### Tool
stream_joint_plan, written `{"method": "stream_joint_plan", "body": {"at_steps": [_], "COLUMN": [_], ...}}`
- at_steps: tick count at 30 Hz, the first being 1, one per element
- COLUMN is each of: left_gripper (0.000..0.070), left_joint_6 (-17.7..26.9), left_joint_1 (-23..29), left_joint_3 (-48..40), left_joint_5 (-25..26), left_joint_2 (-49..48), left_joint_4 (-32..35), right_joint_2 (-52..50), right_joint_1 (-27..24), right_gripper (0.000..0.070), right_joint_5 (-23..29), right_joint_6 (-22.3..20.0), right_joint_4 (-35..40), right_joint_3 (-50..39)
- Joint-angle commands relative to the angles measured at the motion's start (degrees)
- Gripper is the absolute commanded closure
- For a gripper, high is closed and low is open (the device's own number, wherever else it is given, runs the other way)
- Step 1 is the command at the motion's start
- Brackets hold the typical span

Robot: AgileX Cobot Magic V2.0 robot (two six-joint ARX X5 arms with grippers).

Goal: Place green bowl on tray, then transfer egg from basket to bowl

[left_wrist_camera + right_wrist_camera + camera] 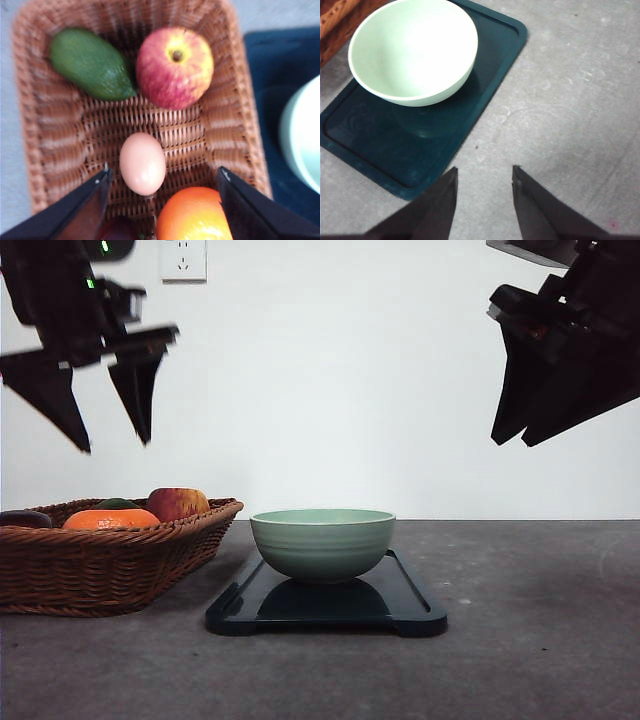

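The green bowl (322,542) sat on the tray (410,610), just right of the basket (110,565). In the basket lay the egg (142,163), beside an orange (194,214). Above hung the left pincer (162,186), wide open, empty. The egg looked light, brittle, smooth; gentle hold across its narrow middle seemed best.

In the front view the basket (100,565) runs off the picture's left edge and its braided rim hides the lower parts of the fruit, while in the left wrist view, which is soft with blur, the orange (194,215) and a dark fruit (117,230) are cut by the edge.
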Motion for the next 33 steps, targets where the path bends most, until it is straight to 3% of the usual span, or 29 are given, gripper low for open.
{"method": "stream_joint_plan", "body": {"at_steps": [1, 15, 33], "left_gripper": [0.0271, 0.0272, 0.0272], "left_joint_6": [0.02, 0.0, 0.02], "left_joint_1": [-0.26, -0.13, -0.05], "left_joint_3": [1.5, 1.5, 1.5], "left_joint_5": [-0.2, -0.77, -2.62], "left_joint_2": [2.24, 10.58, 12.35], "left_joint_4": [-0.55, -0.5, 0.85], "right_joint_2": [0.31, 0.31, 0.31], "right_joint_1": [0.31, 0.31, 0.33], "right_gripper": [0.0486, 0.0486, 0.0486], "right_joint_5": [0.15, 0.08, 0.07], "right_joint_6": [-0.31, -0.32, -0.24], "right_joint_4": [0.67, 0.72, 0.85], "right_joint_3": [0.2, 0.2, 0.2]}}
